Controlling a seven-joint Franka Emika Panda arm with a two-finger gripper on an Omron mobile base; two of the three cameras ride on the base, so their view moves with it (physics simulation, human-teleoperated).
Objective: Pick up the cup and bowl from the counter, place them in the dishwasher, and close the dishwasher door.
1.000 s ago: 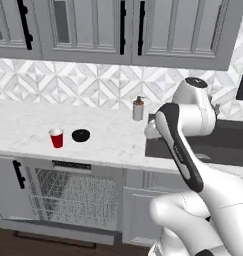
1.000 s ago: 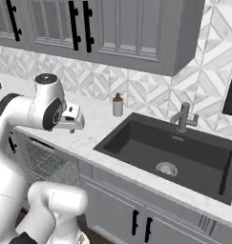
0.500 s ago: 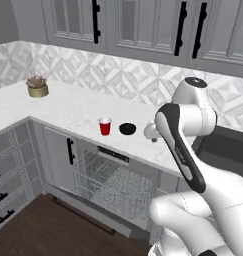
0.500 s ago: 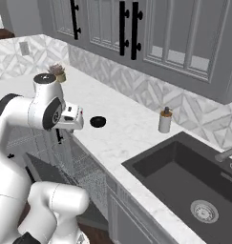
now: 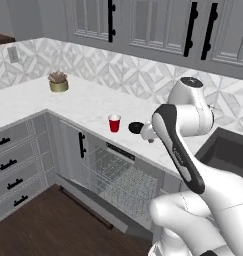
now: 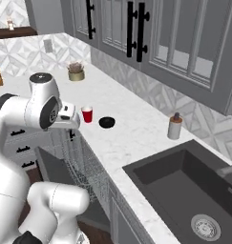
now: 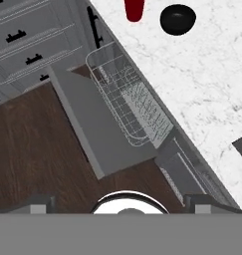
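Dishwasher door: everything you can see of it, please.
The flat grey dishwasher door is a plain panel matching the cabinets, dropped partly open and hinged at the bottom. It slants above the dark wood floor, below the pulled-out grey wire rack. Nothing rests on it; no gripper touches it.

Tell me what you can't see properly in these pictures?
- Cup: hand view's top edge cuts off its upper part.
- Bowl: the arm hides part of it in the left base view.
- Gripper: right base view, fingers too small to tell open or shut.
- Dishwasher: the arm covers much of its rack there.
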